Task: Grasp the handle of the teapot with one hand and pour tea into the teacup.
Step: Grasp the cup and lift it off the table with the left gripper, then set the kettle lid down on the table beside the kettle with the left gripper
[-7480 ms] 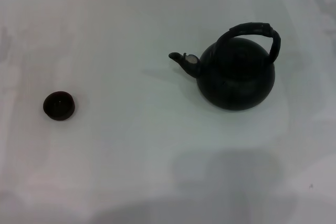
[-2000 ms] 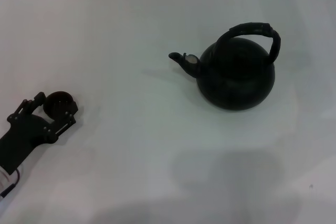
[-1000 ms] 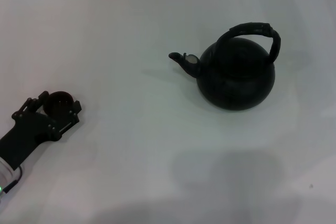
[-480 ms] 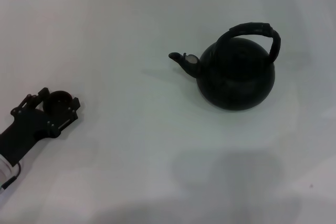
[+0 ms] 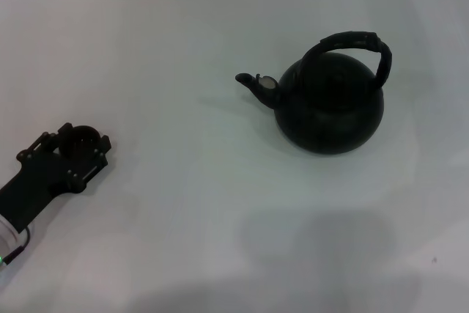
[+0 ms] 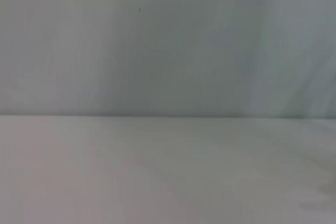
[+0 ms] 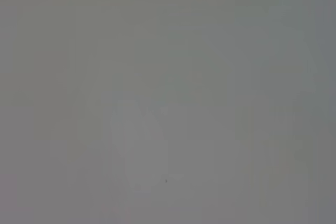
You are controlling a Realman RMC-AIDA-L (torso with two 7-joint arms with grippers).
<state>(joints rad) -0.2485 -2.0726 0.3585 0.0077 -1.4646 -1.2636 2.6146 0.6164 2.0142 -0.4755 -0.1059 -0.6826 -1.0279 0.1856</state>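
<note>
At the earliest moment no arm was to be seen; the left gripper has since been brought in from the lower left corner of the head view and is now set around the teacup, one finger on each side of it. Over the last two seconds the gripper has been shifted slightly toward the upper part of the frame. The teacup is still on the table, close to its first position at the left edge.
</note>
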